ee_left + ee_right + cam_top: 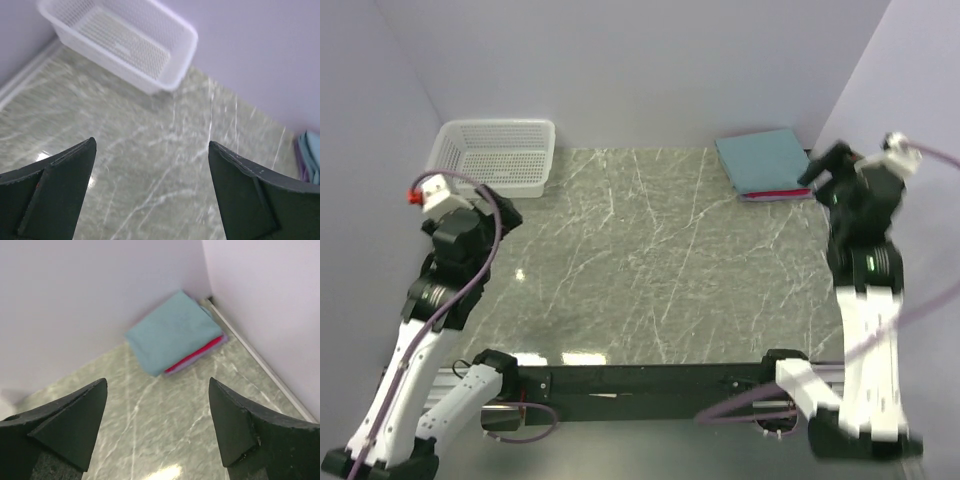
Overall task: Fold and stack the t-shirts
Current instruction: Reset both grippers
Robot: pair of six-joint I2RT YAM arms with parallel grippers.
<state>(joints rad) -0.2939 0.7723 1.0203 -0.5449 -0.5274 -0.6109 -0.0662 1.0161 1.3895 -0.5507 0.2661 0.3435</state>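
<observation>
The t-shirts lie folded in one stack in the back right corner. The teal-blue shirt (760,160) is on top, the crimson-pink one (776,192) shows as a thin edge under it, and the lavender one is at the bottom. In the right wrist view the teal shirt (172,332), the crimson edge (196,355) and the lavender edge (192,364) show ahead of my right gripper (158,381), which is open, empty and apart from the stack. My right gripper (820,166) hovers just right of the stack. My left gripper (152,142) is open and empty above bare table at the left (503,213).
A white plastic mesh basket (498,152) stands empty at the back left, also in the left wrist view (120,42). Lilac walls close the back and both sides. The stack's edge shows at the far right of the left wrist view (311,156). The table (650,260) is grey-green marble.
</observation>
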